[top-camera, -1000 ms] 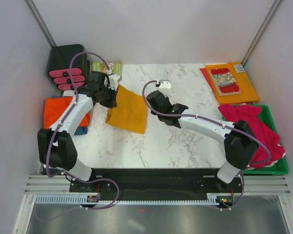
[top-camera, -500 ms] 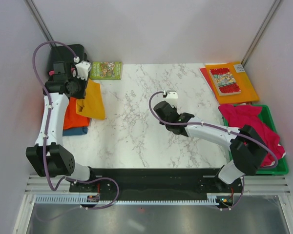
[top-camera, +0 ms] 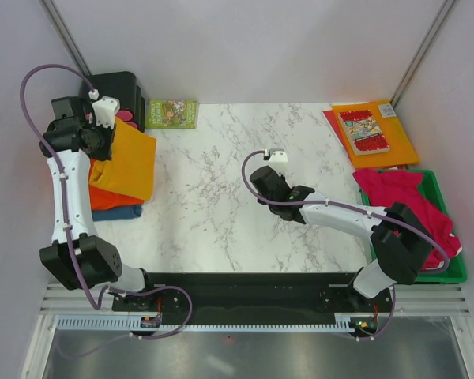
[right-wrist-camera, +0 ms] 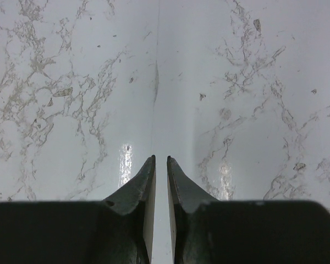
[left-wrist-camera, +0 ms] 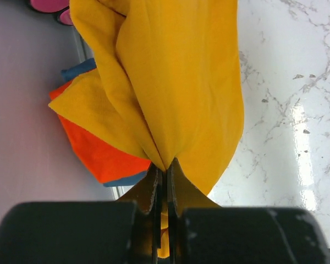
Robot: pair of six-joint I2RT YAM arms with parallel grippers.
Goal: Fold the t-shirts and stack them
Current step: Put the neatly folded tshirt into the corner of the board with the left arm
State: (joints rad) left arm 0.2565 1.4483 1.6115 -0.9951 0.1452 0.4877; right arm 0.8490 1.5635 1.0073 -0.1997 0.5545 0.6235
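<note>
My left gripper (top-camera: 104, 140) is shut on a pinched fold of the mustard t-shirt (top-camera: 131, 162). The shirt hangs from it over the stack at the table's left edge. In the left wrist view the gripper (left-wrist-camera: 164, 165) clamps the mustard cloth (left-wrist-camera: 181, 82). Beneath it lie the red-orange t-shirt (left-wrist-camera: 99, 157) and the blue t-shirt (left-wrist-camera: 77, 70). From above, the red-orange shirt (top-camera: 103, 197) and the blue shirt (top-camera: 128, 212) show under the mustard one. Crimson-pink t-shirts (top-camera: 403, 197) lie heaped at the right. My right gripper (top-camera: 261, 180) hovers over bare marble, jaws together and empty (right-wrist-camera: 160, 159).
The crimson-pink shirts lie in a green tray (top-camera: 450, 272) at the right edge. An orange folder with a comic book (top-camera: 375, 134) lies at the back right. A green book (top-camera: 172, 113) and a black stand (top-camera: 110, 87) are at the back left. Walls enclose three sides.
My left arm has carried the mustard shirt from the table's left-middle to over the stack at the left edge. My right arm has drawn back slightly toward the middle.
</note>
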